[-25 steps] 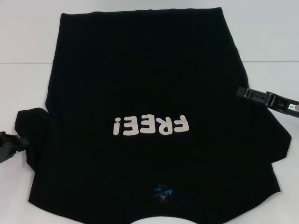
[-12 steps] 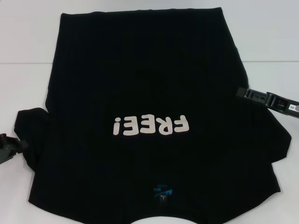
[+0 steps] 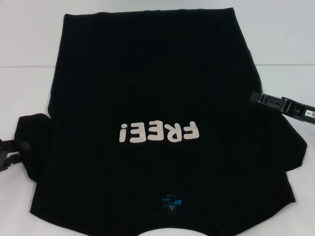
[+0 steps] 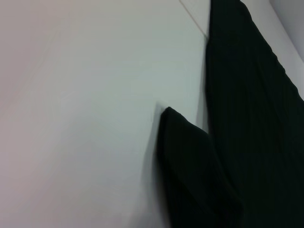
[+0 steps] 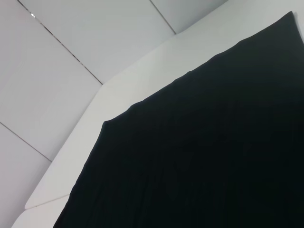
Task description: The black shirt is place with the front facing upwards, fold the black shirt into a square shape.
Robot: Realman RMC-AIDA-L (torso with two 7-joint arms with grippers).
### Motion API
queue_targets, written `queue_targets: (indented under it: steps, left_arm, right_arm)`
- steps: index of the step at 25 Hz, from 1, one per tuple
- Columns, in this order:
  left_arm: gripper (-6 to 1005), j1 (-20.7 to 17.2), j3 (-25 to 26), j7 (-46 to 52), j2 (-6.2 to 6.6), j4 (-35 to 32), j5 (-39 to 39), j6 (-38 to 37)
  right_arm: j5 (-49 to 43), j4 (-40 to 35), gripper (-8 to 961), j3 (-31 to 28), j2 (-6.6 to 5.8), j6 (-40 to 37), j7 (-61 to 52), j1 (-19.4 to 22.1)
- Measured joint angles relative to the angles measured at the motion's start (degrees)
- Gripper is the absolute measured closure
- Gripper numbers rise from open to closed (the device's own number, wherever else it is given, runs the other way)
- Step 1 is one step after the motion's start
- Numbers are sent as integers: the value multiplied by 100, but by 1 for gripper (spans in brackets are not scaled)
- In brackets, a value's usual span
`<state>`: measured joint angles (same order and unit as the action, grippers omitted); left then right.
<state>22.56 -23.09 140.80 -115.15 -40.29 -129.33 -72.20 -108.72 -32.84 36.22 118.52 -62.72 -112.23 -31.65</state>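
Head view: black shirt flat on white table, print up, collar nearest robot. Left gripper shifted closer to the left sleeve edge; right gripper unchanged at right edge. Left fingers slightly open; right finger state unclear.

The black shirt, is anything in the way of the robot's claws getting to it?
Nothing visible is. The black shirt lies flat on the white table. The left claw sits at its sleeve edge, and the right claw is over its other side.
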Motion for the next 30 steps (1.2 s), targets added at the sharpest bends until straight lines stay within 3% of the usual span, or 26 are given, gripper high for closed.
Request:
queue_targets:
  steps: [5, 13, 24, 30]
  left_arm:
    - [516, -9, 5, 4, 3, -7, 0, 3]
    - [469, 32, -26, 181, -21, 0, 5, 193]
    - [680, 48, -55, 196, -42, -30, 8, 225]
    - [917, 7, -45, 175, -23, -2, 9, 196]
  right_arm:
    - [0, -14, 72, -1, -4, -3, 0, 1]
    - [0, 1, 71, -33, -10, -4, 0, 6]
    - [5, 5, 71, -62, -23, -13, 0, 47]
    - [9, 10, 71, -62, -31, -13, 0, 45]
